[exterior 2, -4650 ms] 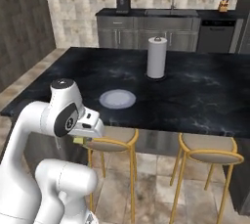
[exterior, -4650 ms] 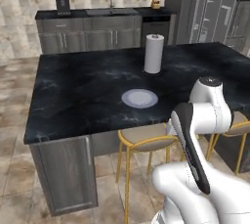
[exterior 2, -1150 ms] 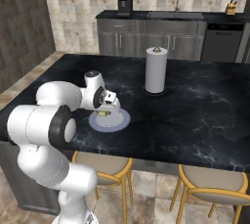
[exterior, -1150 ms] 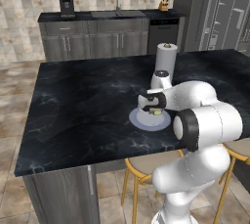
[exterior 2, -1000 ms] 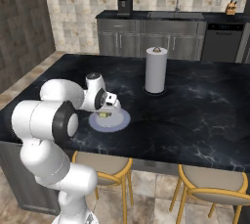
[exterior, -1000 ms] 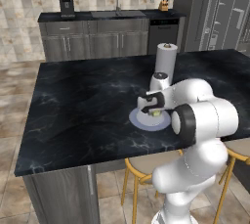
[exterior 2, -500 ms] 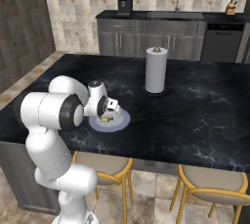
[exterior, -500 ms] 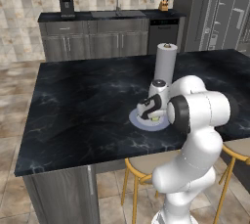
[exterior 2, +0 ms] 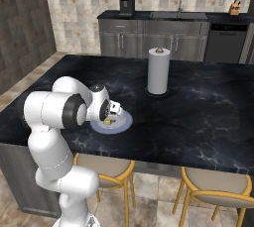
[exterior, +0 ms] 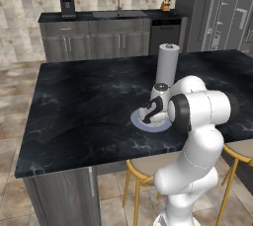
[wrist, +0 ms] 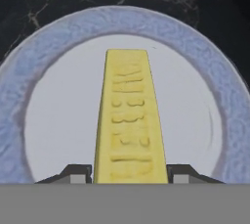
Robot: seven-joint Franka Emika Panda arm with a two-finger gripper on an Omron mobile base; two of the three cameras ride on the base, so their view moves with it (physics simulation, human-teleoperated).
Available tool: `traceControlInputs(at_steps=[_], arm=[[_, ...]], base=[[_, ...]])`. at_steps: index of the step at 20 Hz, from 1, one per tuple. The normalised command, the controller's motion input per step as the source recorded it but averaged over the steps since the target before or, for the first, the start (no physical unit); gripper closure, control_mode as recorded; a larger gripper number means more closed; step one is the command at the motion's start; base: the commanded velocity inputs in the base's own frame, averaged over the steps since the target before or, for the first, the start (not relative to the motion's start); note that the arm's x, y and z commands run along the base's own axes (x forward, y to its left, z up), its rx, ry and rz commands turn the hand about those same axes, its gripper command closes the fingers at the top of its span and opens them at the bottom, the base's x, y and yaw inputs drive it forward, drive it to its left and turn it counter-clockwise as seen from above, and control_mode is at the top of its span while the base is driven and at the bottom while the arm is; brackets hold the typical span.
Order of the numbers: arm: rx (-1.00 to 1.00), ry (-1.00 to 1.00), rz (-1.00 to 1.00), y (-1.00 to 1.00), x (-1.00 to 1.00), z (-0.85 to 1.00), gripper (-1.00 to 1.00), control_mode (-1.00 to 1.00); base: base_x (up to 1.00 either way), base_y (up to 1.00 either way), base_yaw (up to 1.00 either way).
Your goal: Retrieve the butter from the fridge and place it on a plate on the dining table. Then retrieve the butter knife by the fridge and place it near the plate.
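Risk: if the jaws opened before the butter (wrist: 128, 120) sat flat, the stick could tip or slide off the plate (wrist: 58, 37); pulling away at an angle could drag it. Butter was low over the plate centre, on the near part of the table (exterior: 79, 101), left of the paper towel roll (exterior: 167, 64). Long axis ran straight out from the gripper (wrist: 128, 173). Jaws were clenched on the butter's near end.
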Motion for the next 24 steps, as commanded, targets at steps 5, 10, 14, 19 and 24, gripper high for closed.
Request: traceControlInputs(at_steps=[5,10,14,19,24], arm=[[0.00,0.00,0.00,0.00,0.00,-0.03,1.00,-1.00],[0.00,0.00,0.00,0.00,0.00,-0.01,1.00,-1.00],[0.00,0.00,0.00,0.00,0.00,-0.01,-1.00,-1.00],[0.00,0.00,0.00,0.00,0.00,0.00,-1.00,-1.00],[0.00,0.00,0.00,0.00,0.00,0.00,-1.00,-1.00]], base=[[0.00,0.00,0.00],[0.00,0.00,0.00],[0.00,0.00,0.00],[0.00,0.00,0.00],[0.00,0.00,0.00]])
